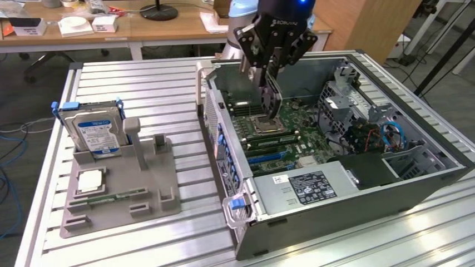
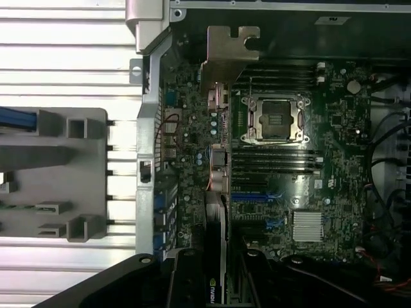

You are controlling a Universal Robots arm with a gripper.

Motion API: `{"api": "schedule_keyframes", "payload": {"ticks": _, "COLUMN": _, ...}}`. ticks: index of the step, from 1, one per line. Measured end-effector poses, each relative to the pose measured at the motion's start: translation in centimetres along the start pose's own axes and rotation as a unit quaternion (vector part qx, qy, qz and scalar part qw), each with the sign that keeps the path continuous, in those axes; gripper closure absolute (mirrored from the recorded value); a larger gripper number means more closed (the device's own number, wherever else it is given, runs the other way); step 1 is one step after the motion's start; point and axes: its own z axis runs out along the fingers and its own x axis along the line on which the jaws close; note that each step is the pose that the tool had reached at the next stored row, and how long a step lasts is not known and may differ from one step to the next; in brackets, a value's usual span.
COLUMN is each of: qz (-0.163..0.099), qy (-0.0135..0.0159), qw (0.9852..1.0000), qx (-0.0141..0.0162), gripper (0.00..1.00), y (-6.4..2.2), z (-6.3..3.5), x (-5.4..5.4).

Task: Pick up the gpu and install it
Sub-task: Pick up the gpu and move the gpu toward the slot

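install step: my gripper [image 1: 271, 71] pinches the gpu [image 1: 270, 103], hung on edge over the motherboard [image 2: 334, 167] in the case [image 1: 356, 218] (not seated); seating needs its edge square over a slot.

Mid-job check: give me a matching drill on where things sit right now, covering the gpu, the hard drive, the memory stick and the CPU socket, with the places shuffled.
Things:
1 gpu
2 hard drive
3 memory stick
4 CPU socket

Places:
A upright in the grey holder
B on the motherboard inside the case
C held by the gripper, over the motherboard
D lying flat in the grey holder

Pairs: 1-C; 2-A; 3-D; 4-B
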Motion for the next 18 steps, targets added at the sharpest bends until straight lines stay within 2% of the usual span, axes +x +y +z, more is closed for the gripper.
{"api": "schedule_keyframes", "payload": {"ticks": 8, "qz": 0.000, "qy": 0.0000, "qw": 1.0000, "qx": -0.0001, "gripper": 0.74, "y": 1.19, "z": 0.05, "x": -1.5}}
{"api": "schedule_keyframes", "payload": {"ticks": 18, "qz": 0.000, "qy": 0.0000, "qw": 1.0000, "qx": -0.0011, "gripper": 0.74, "y": 1.47, "z": 0.02, "x": -5.3}}
